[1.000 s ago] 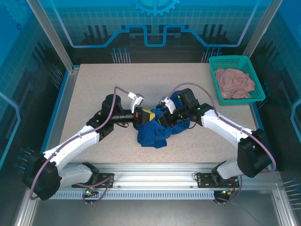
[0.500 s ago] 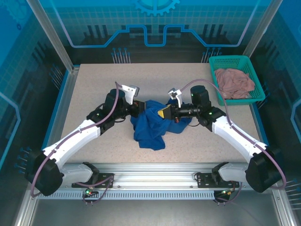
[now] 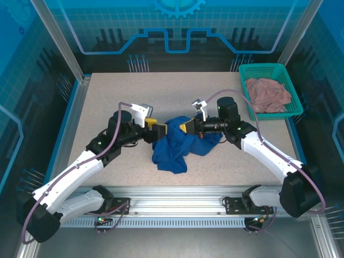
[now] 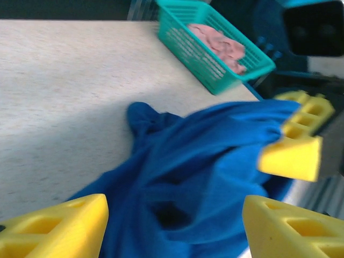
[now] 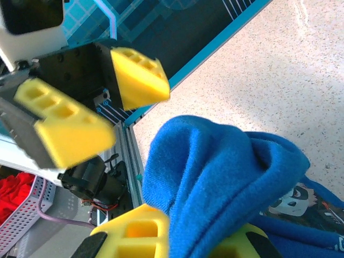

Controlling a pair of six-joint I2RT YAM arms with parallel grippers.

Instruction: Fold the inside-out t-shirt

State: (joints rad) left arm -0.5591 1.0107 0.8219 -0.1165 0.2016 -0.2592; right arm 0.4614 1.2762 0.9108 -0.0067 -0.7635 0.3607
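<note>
Arms reach in from both sides toward the middle of the table [image 3: 107,91], elbows bent outward and wrists turned so the two grippers face each other across the shirt [image 3: 177,145]. The left gripper [image 3: 156,127] sits just beside the shirt's left edge with its yellow fingers spread wide and nothing between them. The right gripper [image 3: 186,128] is clamped on a bunched fold at the top of the shirt, and in its wrist view the blue cloth bulges up from between its fingers. The shirt is a crumpled royal-blue heap between the two grippers, raised at the pinched fold and sagging from there in loose folds toward the near edge of the table. A small dark print [image 5: 301,201] shows on the cloth low in the right wrist view. A teal basket [image 3: 263,65] holding a pink cloth [image 3: 267,92] stands at the far right corner, well apart from the shirt.
</note>
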